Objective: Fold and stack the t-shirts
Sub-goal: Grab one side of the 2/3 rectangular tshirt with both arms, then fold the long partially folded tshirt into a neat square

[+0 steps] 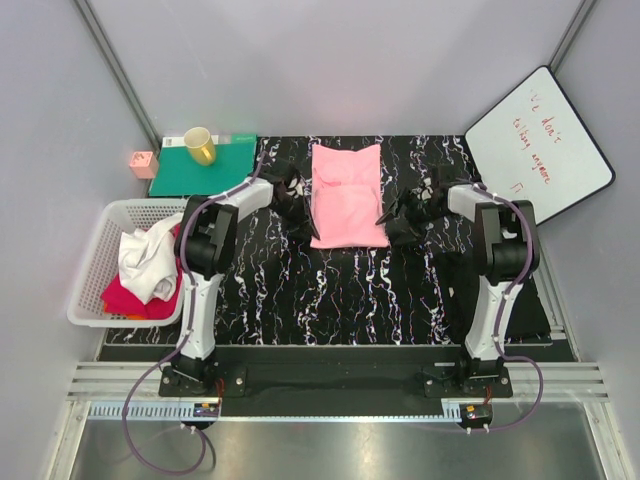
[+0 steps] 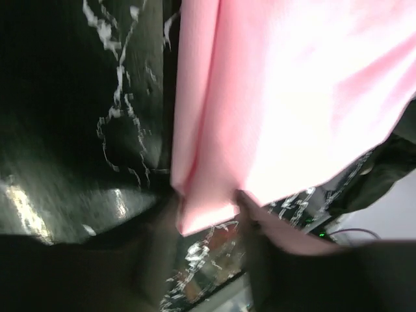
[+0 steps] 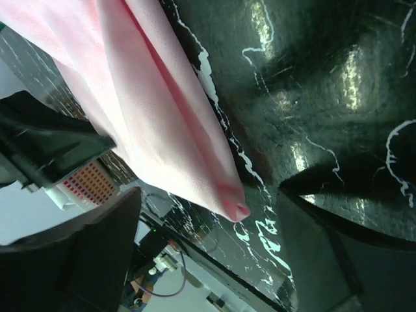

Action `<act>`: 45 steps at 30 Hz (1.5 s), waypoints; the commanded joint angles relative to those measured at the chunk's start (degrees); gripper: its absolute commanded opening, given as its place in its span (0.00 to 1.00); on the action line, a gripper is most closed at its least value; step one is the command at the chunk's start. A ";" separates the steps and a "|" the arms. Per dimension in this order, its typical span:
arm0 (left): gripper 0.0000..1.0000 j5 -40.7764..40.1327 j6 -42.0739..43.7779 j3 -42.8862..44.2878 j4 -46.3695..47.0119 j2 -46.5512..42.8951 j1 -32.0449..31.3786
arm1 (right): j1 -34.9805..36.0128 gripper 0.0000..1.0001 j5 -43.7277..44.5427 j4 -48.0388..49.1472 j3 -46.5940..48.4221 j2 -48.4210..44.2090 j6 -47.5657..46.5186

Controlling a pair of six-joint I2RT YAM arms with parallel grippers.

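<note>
We see the light pink t-shirt lying folded into a long rectangle in the middle of the black marbled worktop, its short ends toward the far and near sides. The white t-shirt and the magenta-red t-shirt sit crumpled in the white basket at the left edge, the white one on top.

Both arms reach to the near end of the pink shirt, one on each side. The left claw is down at the shirt's near left corner with its fingers parted, and the cloth corner sits between them. The wrist view is blurred, so we can only say that one finger seems to touch the fabric. The right claw is spread wide at the near right corner. The folded corner lies in the gap, and neither finger is pressed against it.
</note>
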 commanded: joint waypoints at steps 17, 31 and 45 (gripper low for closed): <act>0.00 3.53 -0.88 -13.97 1.58 -8.34 -1.17 | 5.37 0.00 -8.33 -7.33 -11.88 -3.70 0.08; 0.00 -1.04 6.86 -28.00 -13.08 -34.72 -11.46 | 11.88 0.00 -10.27 -8.82 -22.46 -25.85 4.03; 0.00 -11.76 10.90 -6.63 -16.35 -32.81 -6.98 | 11.70 0.00 -10.09 -10.32 13.65 -11.21 -0.79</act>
